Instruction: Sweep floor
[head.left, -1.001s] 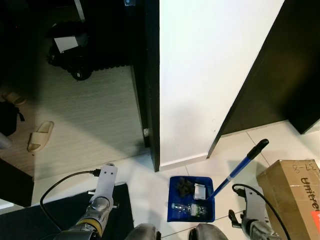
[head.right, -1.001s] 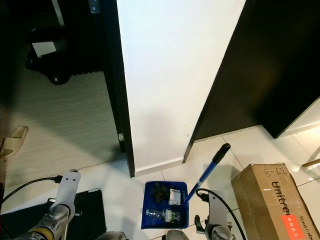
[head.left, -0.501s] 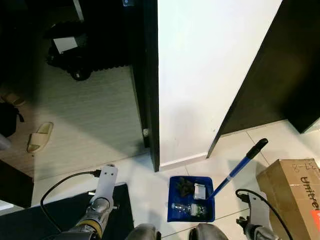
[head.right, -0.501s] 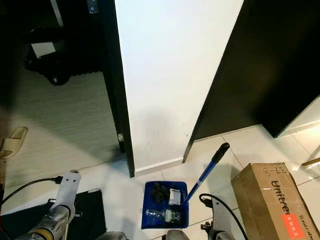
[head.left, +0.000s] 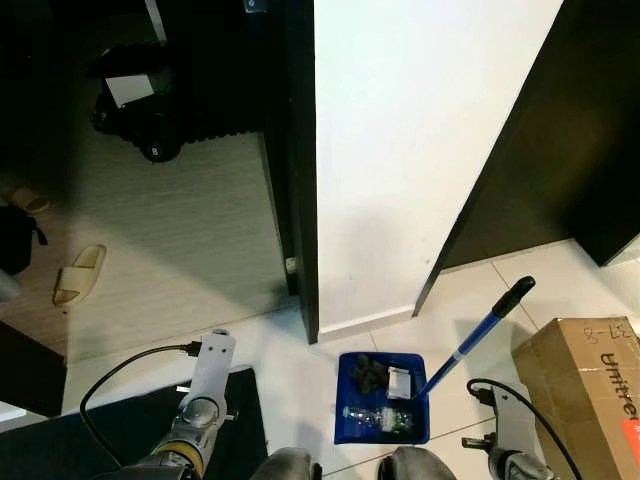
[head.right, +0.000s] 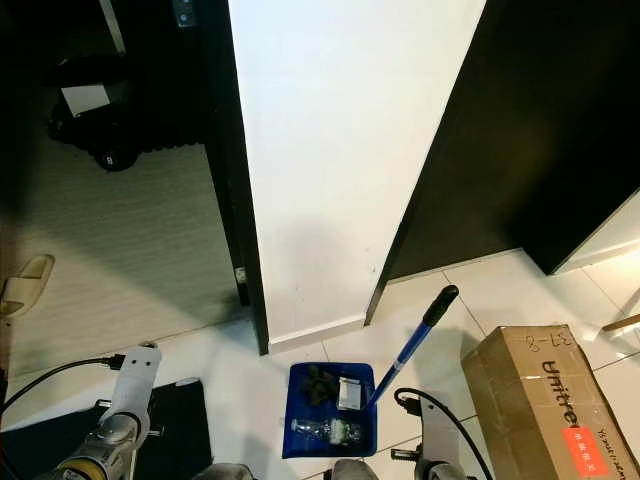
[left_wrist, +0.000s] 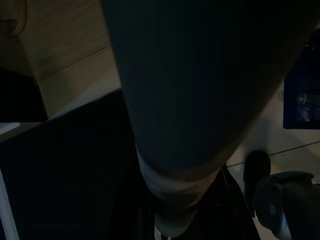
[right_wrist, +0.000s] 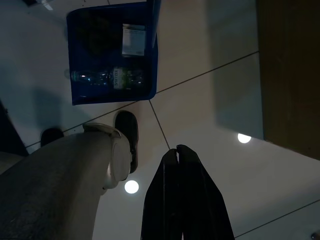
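Your dustpan (head.left: 383, 397) sits on the tiled floor (head.left: 300, 355) by your feet, already holding a bottle (head.left: 378, 417) and scraps, its handle (head.left: 474, 338) leaning free because the right pincer (right_wrist: 176, 156) hangs closed and empty; the left pincer's state can't be told.

Right tool (right_wrist: 177, 152) closed, arms low.

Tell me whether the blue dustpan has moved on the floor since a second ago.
No. The blue dustpan sits in the same spot below the white wall corner, its handle leaning the same way.
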